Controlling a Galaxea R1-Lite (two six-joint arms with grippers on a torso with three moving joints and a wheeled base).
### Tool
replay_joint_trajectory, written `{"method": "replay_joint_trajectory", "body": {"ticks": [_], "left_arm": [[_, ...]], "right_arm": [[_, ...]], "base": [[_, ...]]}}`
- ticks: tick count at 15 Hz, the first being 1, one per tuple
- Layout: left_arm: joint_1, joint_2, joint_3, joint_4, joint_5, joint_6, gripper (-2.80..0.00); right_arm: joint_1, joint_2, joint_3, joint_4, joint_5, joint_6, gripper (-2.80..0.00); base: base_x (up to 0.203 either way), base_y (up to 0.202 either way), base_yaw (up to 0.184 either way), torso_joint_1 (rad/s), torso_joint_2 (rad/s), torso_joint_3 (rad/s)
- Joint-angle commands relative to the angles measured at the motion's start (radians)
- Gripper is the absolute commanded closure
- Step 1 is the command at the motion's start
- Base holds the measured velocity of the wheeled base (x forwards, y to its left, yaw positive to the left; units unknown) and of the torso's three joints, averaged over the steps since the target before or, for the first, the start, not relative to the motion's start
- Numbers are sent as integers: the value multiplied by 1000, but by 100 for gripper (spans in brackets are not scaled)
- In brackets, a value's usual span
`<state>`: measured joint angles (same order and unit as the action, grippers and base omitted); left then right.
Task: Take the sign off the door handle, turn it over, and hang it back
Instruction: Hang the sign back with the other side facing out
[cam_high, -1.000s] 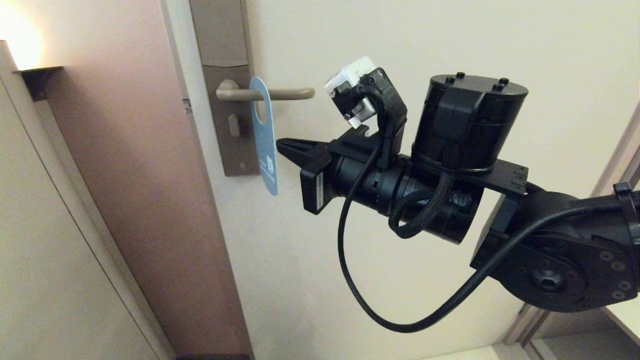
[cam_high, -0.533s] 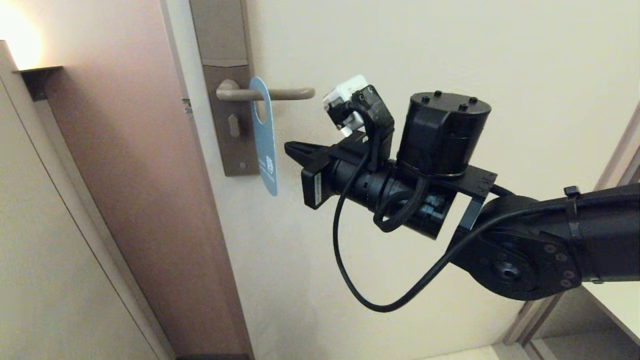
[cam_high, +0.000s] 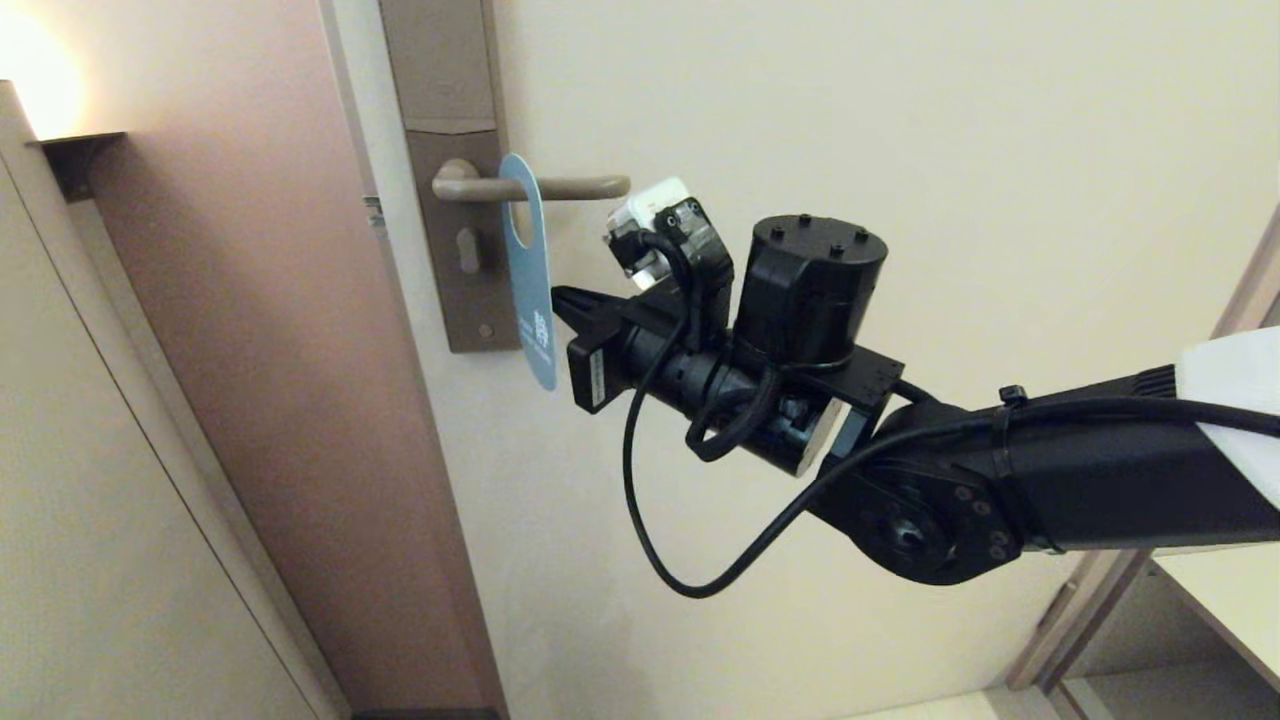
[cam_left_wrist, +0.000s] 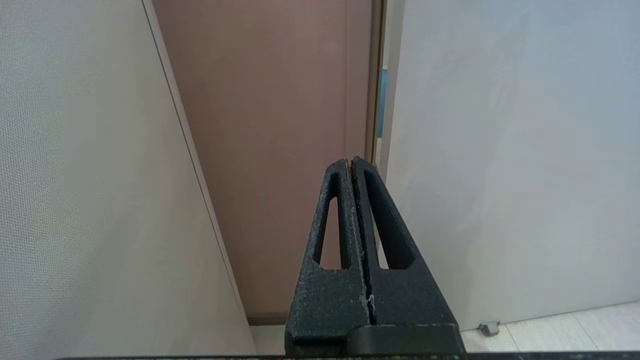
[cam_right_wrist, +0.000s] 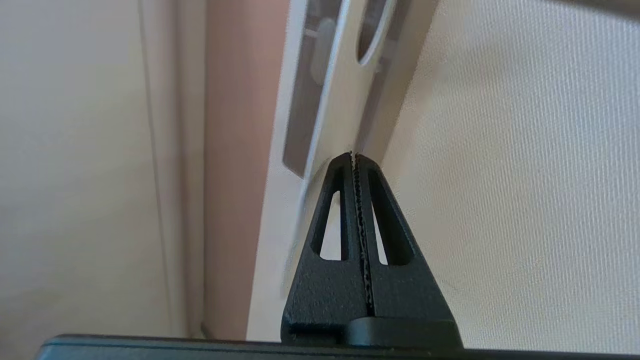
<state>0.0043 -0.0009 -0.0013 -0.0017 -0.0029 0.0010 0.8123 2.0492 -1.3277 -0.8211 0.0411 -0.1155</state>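
Note:
The sign (cam_high: 530, 290) hangs on the door handle (cam_high: 575, 187) by its oval hole, blue face toward me, seen nearly edge-on. The handle sticks out from a tall brown-grey backplate (cam_high: 450, 90). My right gripper (cam_high: 556, 293) is shut and empty, its tip just right of the sign's lower half, close to it. In the right wrist view the shut gripper (cam_right_wrist: 353, 156) points at the sign's pale face (cam_right_wrist: 345, 100), below the hole. My left gripper (cam_left_wrist: 350, 161) is shut and empty, out of the head view, pointing at the door's edge lower down.
The cream door (cam_high: 850, 90) fills the right side. A brown door frame (cam_high: 270, 350) and a beige wall panel (cam_high: 90, 500) stand to the left, with a wall lamp (cam_high: 70, 150) above. A small door stop (cam_left_wrist: 487, 327) sits on the floor.
My right arm has stretched forward toward the door and shifted left. Its shut gripper tip stays just right of the sign. The sign still hangs on the handle.

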Motion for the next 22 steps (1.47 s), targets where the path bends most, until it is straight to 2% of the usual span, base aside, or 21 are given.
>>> {"method": "replay_joint_trajectory", "body": {"ticks": [1,6,12,18,22], "left_arm": [[0,1,0,0,0,1,0],[0,1,0,-1,0,1,0],[0,1,0,-1,0,1,0],[0,1,0,0,0,1,0],[0,1,0,-1,0,1,0]], "right_arm": [[4,19,-5,-7,-9,-1,0],[49,15,-65,-7,-44,-3,0],[99,31,-66,-7,-69,-9,0],[99,102,-85,-90,-77,-46,0],[97,123,-118,-95,-92,-47,0]], "base": [[0,0,0,0,0,0],[0,0,0,0,0,0],[0,0,0,0,0,0],[0,0,0,0,0,0],[0,0,0,0,0,0]]}}
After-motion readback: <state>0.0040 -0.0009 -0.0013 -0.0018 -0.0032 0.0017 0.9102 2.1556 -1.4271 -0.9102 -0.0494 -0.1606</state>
